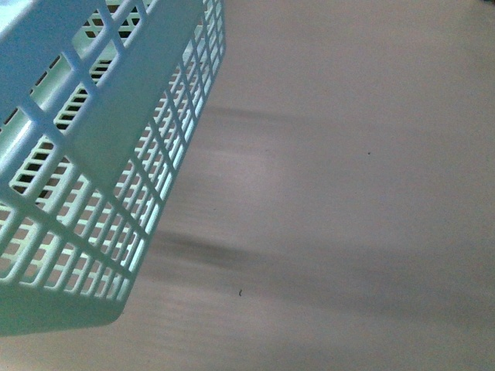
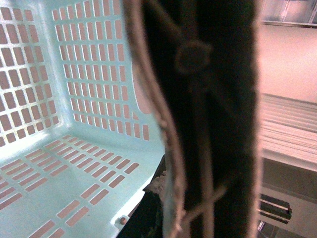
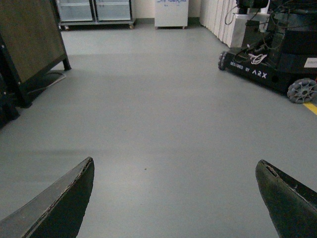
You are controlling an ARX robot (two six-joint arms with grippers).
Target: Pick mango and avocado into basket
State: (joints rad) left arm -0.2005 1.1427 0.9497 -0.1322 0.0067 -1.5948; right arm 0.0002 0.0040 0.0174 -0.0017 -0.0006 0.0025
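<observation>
1. At the upper left of the front view, the basket (image 1: 131, 116) sat very close to the camera, above a blurred pale surface (image 1: 348, 193).
2. Neither mango nor avocado showed in any view, and the basket's visible floor lay bare. Picking seemed not yet begun. The next move called for finding the fruit.
3. The right gripper (image 3: 174, 162) was spread wide over grey floor (image 3: 148, 99), holding nothing.
4. A dark upright shape (image 2: 208, 124), perhaps a basket handle, blocked the left wrist view. The left gripper was clenched on the basket, holding it up.
</observation>
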